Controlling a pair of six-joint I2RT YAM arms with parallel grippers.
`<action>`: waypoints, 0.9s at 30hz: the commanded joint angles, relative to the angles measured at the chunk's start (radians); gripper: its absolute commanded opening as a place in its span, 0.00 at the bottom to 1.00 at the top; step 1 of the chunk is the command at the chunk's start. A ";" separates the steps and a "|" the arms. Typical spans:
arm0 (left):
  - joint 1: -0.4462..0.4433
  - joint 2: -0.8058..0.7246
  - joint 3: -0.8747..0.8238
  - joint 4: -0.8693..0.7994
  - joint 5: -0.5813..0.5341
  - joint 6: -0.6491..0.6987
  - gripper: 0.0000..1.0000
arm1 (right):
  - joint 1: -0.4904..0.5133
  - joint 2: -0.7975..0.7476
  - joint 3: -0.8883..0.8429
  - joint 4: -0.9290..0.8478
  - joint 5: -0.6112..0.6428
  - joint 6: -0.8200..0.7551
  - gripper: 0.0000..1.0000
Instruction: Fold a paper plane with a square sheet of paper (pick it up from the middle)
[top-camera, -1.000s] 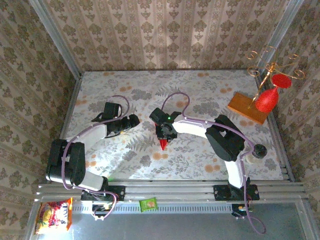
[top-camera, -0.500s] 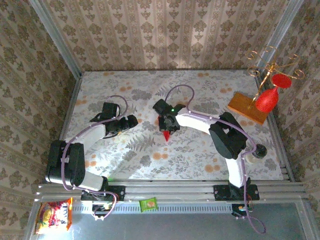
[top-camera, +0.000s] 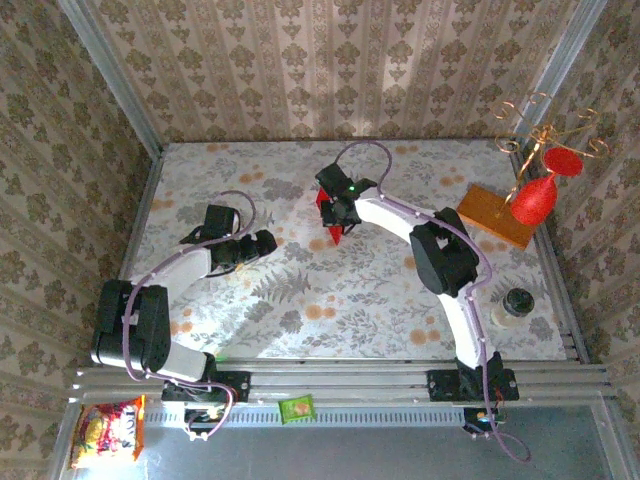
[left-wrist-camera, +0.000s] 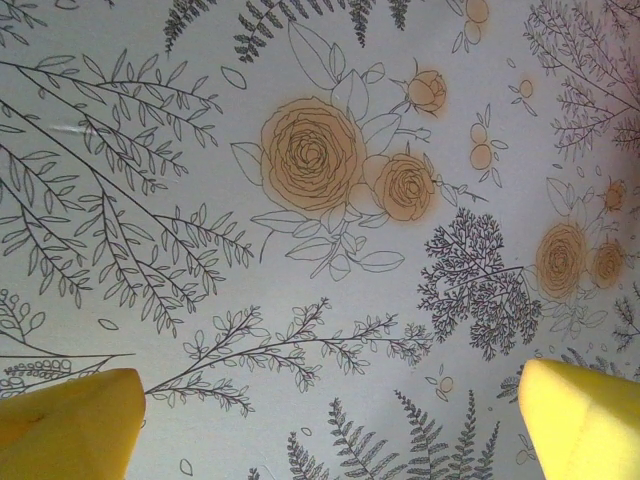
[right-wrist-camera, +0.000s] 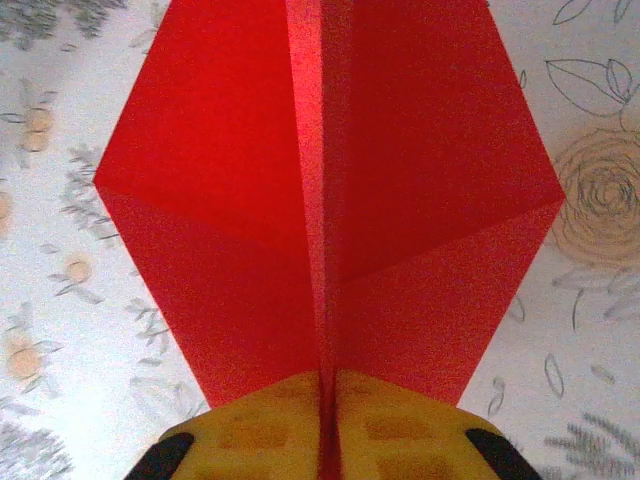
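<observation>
The square sheet of paper is now a folded bright red paper plane (right-wrist-camera: 220, 200), a kite shape with a raised centre crease and both wings spread. My right gripper (right-wrist-camera: 328, 385) is shut on that crease, its yellow fingers (right-wrist-camera: 250, 430) pressed together at the plane's tail end. In the top view the right gripper (top-camera: 338, 210) holds the plane (top-camera: 334, 235) over the far middle of the table, with a red tip poking out toward the near side. My left gripper (top-camera: 266, 243) hovers to the left, open. In its wrist view the left gripper (left-wrist-camera: 330, 410) has nothing between its yellow fingertips (left-wrist-camera: 70, 420), just flowered tablecloth.
An orange-brown wooden board (top-camera: 495, 215) lies at the far right, with a red goblet ornament (top-camera: 533, 200) and a gold wire stand (top-camera: 545, 135) on it. A small round jar (top-camera: 517, 302) sits near the right edge. Snack packets (top-camera: 105, 432) lie below the rail.
The right arm has carried the red plane from the table's middle toward the far side. The left arm has stayed put, its jaws spreading a little wider.
</observation>
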 joint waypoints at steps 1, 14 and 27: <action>0.008 0.015 0.002 -0.008 0.018 0.022 0.97 | -0.012 0.049 0.058 -0.055 -0.005 -0.049 0.14; 0.006 0.028 -0.006 0.005 0.027 0.019 0.98 | -0.015 0.128 0.115 -0.100 -0.017 -0.046 0.29; 0.005 0.041 0.002 0.007 0.032 0.023 0.98 | 0.001 0.176 0.124 -0.129 0.103 -0.052 0.44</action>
